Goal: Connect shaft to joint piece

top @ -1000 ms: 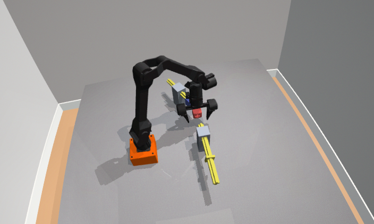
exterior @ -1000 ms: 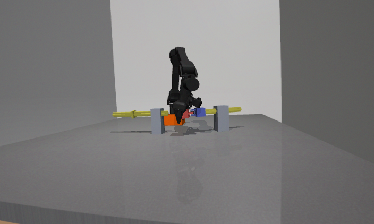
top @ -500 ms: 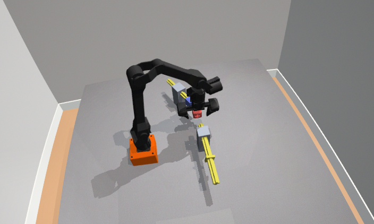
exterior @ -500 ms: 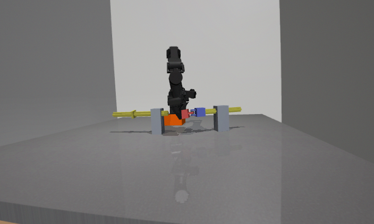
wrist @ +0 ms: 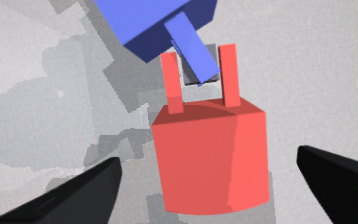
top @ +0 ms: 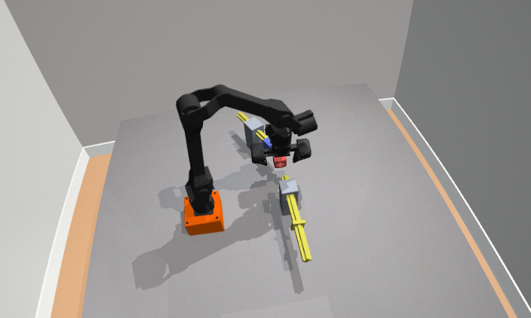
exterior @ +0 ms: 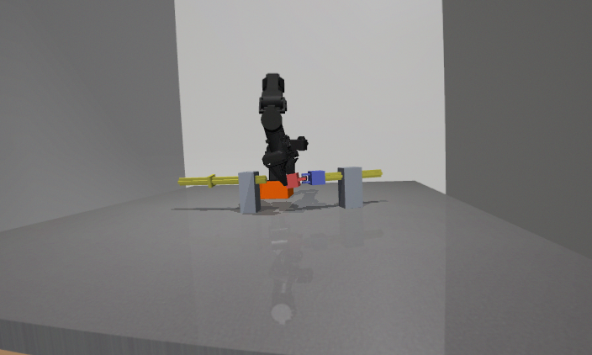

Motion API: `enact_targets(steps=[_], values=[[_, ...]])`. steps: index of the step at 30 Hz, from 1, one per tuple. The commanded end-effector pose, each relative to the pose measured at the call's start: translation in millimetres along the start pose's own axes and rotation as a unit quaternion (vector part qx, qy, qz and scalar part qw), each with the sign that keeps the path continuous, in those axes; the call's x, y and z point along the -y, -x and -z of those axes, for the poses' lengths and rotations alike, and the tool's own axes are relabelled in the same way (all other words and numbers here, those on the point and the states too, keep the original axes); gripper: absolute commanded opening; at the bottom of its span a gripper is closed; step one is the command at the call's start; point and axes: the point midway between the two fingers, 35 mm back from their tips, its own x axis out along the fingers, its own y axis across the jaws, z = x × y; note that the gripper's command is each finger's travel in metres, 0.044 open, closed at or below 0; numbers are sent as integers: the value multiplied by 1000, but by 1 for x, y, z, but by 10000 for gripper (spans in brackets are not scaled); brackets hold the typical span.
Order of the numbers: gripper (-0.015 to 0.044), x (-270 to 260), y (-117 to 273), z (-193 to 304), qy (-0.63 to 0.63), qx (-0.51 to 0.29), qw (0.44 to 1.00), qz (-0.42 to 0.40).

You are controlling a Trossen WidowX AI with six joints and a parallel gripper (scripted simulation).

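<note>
The red joint piece (top: 280, 161) (exterior: 293, 180) (wrist: 212, 160) hangs on its hinges from the blue fork (top: 267, 143) (exterior: 316, 177) (wrist: 150, 25) at the end of the first yellow shaft (top: 241, 116) (exterior: 371, 173). In the top view its cross-shaped opening faces toward the second shaft; in the exterior view it tilts slightly down. The second yellow shaft (top: 293, 211) (exterior: 224, 180), with a collar, passes through its block; its near end stands a gap away from the red piece. My gripper (top: 280, 163) (wrist: 208, 160) is open, its fingers on either side of the red piece, above it, with nothing held.
One grey block (top: 253, 127) (exterior: 351, 188) carries the first shaft, the other grey block (top: 289, 194) (exterior: 248, 192) the second. The orange arm base (top: 205, 221) (exterior: 276, 189) stands to the left in the top view. The arm reaches over from it.
</note>
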Motion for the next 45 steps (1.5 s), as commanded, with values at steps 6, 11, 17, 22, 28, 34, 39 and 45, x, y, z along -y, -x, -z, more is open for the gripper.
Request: enact_targets(steps=[6,11,17,22,28,34,39,45], values=[[440,7,23,-9,-134,-22,991,7],[440,8,38,-15,-216,-36,976,13],[440,9,55,-21,-315,-49,948,21],[440,9,70,-25,-394,-59,917,31],[440,7,88,-31,-484,-69,871,46],[440,4,107,-36,-569,-76,816,63],[440,0,122,-39,-636,-80,764,78],[440,-3,133,-41,-679,-81,724,90]])
